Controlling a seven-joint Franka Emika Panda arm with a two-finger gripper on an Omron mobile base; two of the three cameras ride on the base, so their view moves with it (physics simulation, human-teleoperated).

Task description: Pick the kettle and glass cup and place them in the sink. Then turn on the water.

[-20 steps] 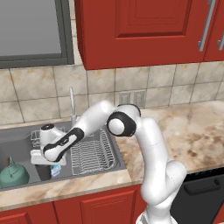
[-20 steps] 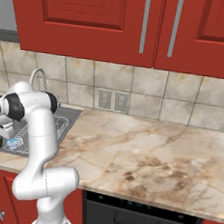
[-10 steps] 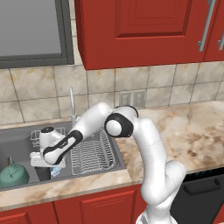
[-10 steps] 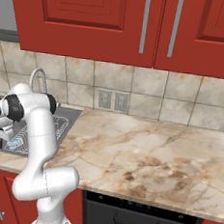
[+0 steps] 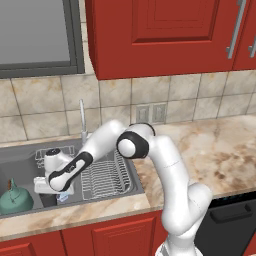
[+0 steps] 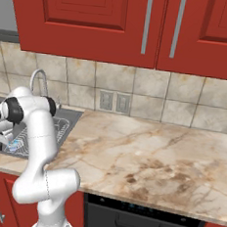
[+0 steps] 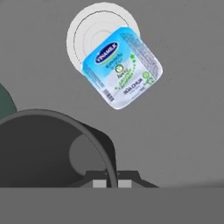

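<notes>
My gripper (image 5: 50,192) is low inside the sink (image 5: 20,164), fingers pointing down. In the hand view the gripper (image 7: 112,183) is shut on the thin rim of the glass cup (image 7: 43,146), a dark tumbler seen from above. From the left base view the cup (image 5: 46,199) is a dark shape under the hand. Whether it rests on the basin floor I cannot tell. The teal kettle (image 5: 15,198) stands in the sink just left of the hand. Its edge (image 7: 4,103) shows in the hand view. No stream runs from the chrome faucet (image 5: 82,118).
A small blue-white yogurt pot (image 7: 122,68) lies on the sink floor just beyond the cup, also seen as a pot (image 5: 63,197) right of the hand. The wire dish rack (image 5: 106,175) fills the sink's right half. Marble counter (image 6: 146,153) stretches to the right.
The hand has sunk a little lower and to the left into the sink with the glass cup in it. The kettle has not moved.
</notes>
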